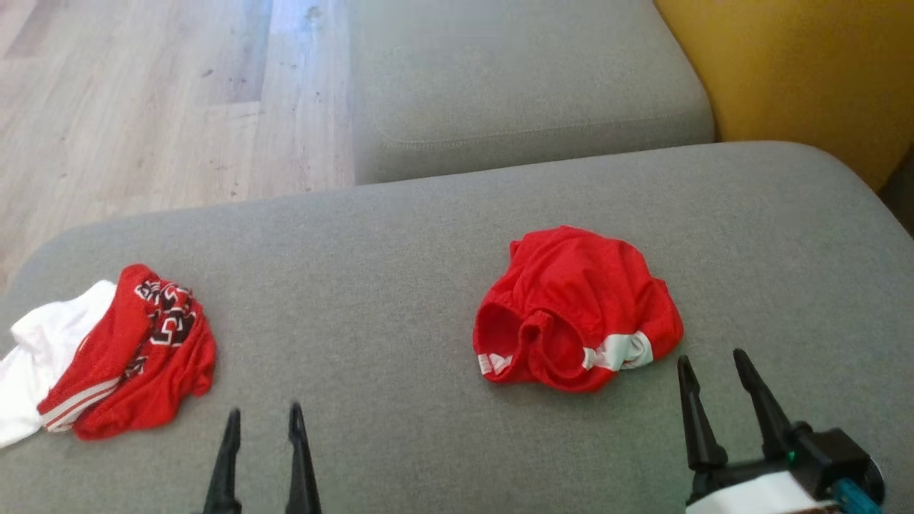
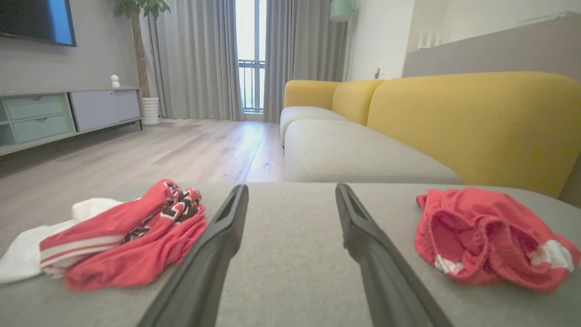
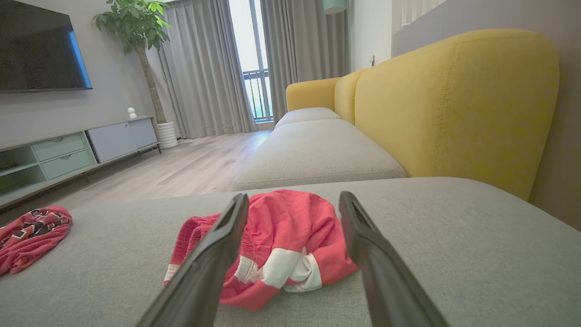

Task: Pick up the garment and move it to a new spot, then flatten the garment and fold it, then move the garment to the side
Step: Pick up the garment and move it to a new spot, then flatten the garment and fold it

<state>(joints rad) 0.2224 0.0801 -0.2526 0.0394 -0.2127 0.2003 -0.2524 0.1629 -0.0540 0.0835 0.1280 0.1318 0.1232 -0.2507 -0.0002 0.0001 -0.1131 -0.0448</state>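
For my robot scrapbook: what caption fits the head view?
Open left gripper and open right gripper over a grey sofa seat bearing crumpled red shorts.

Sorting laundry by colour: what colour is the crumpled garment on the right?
Red garment with a white band, clearest in the right wrist view.

The garment (image 1: 575,307) near the seat cushion's right edge is plain bright red, with a white band along its hem. At the left edge lies a red piece (image 1: 143,357) with white stripes and a black-and-white print, on a white cloth (image 1: 36,357). The seat cushion (image 1: 400,285) is mid grey, the sofa back (image 1: 800,71) mustard yellow, and the floor (image 1: 143,107) pale wood grain. The left gripper (image 1: 264,411) and the right gripper (image 1: 712,357) are black. The curtains (image 2: 199,59) are grey, and the cabinet (image 2: 41,113) has pale green drawers.
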